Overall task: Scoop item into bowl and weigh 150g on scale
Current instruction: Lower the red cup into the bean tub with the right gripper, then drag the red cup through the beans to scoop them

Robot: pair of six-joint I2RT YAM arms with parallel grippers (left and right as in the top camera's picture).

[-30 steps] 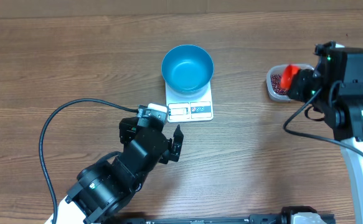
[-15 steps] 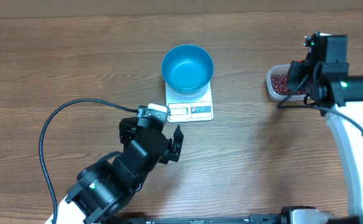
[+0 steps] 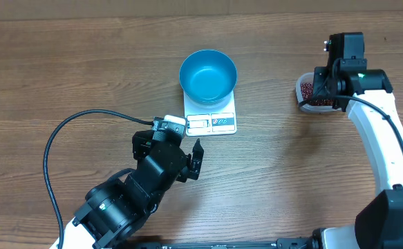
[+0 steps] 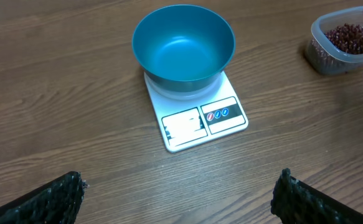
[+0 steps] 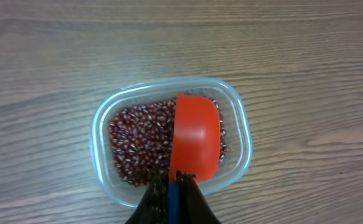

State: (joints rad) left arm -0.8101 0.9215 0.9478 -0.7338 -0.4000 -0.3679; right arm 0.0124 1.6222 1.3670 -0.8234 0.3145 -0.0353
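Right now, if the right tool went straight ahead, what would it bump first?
The right tool holds an orange-red scoop; that would probably hit the beans in the clear tub first. Depth is unclear.

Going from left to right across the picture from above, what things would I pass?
Black looped cable, round bright blue bowl on the flat white scale, clear plastic tub of small dark red beans.

The orange scoop [image 5: 197,140] hides part of the beans [image 5: 137,146].
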